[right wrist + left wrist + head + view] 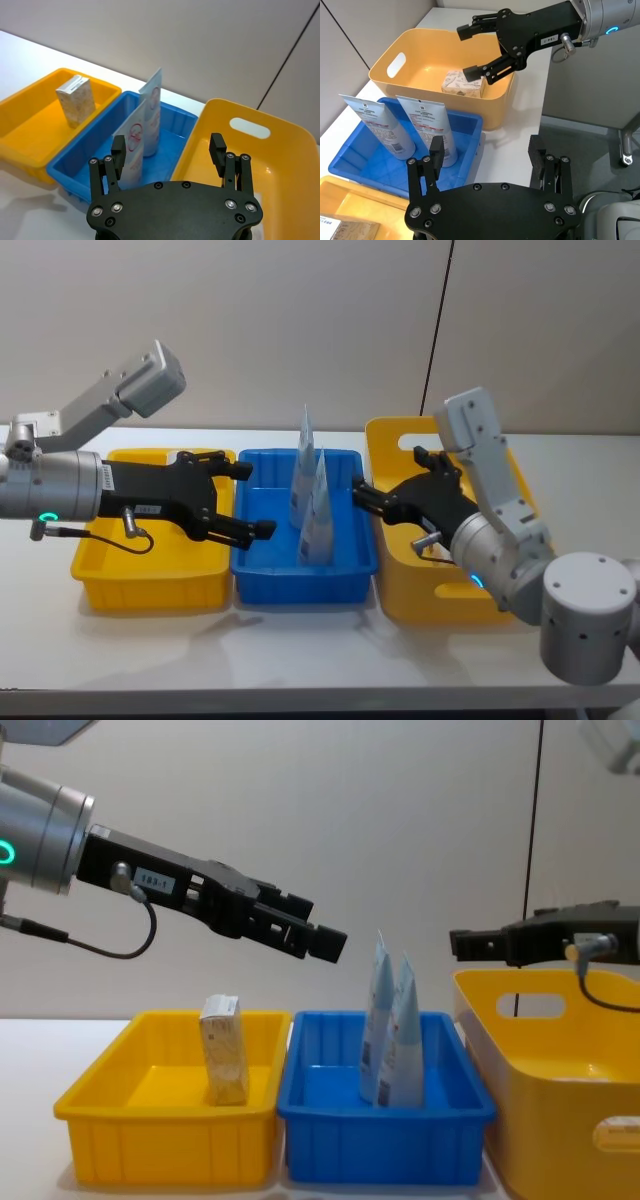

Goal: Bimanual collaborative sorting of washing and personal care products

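Closest in are my two grippers. My left gripper [252,500] hangs spread and empty above the left rim of the blue bin [300,585], well clear of it from the chest. My right gripper [390,472], likewise spread and holding nothing, hovers just right of the blue bin, over the deep yellow bin [410,590].

Inside the blue bin two pale tubes [318,520] stand cap-down, side by side with a gap between them. I judge them light, soft-walled and slick. A squeeze mid-body would buckle them, so I would take one low, near the stiff shoulder above the cap, or pinch the flat crimped tail.

A leaf-printed pack [463,84] lies on the floor of the deep bin right of the blue bin, close to a wall and below my right fingers. It looks firm and blocky, so I would clamp across its narrow sides.

A small beige carton [225,1050] stands upright in the shallow yellow bin [150,590] left of the blue bin. It is probably light and crushable card, easily tipped, so it wants a gentle grip across its flat faces.
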`<state>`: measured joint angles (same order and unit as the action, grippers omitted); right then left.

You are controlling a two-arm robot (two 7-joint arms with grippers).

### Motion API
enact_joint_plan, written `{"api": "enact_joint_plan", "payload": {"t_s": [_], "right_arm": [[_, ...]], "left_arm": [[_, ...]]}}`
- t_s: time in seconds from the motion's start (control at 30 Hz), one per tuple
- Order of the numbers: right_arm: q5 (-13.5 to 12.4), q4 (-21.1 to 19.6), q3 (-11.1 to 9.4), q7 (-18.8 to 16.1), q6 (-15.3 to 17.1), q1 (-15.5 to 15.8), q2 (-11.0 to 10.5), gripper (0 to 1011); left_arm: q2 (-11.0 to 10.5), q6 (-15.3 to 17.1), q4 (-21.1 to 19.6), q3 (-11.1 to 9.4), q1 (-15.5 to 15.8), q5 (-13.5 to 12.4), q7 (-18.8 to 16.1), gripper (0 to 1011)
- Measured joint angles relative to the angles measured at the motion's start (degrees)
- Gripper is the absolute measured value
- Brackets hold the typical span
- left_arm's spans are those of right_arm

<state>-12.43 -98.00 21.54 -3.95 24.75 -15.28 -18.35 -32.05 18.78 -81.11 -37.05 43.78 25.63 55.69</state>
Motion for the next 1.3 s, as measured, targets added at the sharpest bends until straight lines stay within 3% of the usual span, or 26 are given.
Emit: {"api": "enact_joint_plan", "payload": {"t_s": [0.67, 1.3], "right_arm": [[-0.3, 4.6, 1.6, -0.3, 3.9, -3.4, 5.3, 1004], [2.0, 12.7, 3.5, 0.8, 4.6, -7.9, 9.4, 1003]], "left_arm": [[0.0, 0.0, 0.0, 0.0, 0.0, 0.0, 0.0, 1001], [0.0, 0.0, 0.0, 0.0, 0.0, 0.0, 0.0, 1001]]}}
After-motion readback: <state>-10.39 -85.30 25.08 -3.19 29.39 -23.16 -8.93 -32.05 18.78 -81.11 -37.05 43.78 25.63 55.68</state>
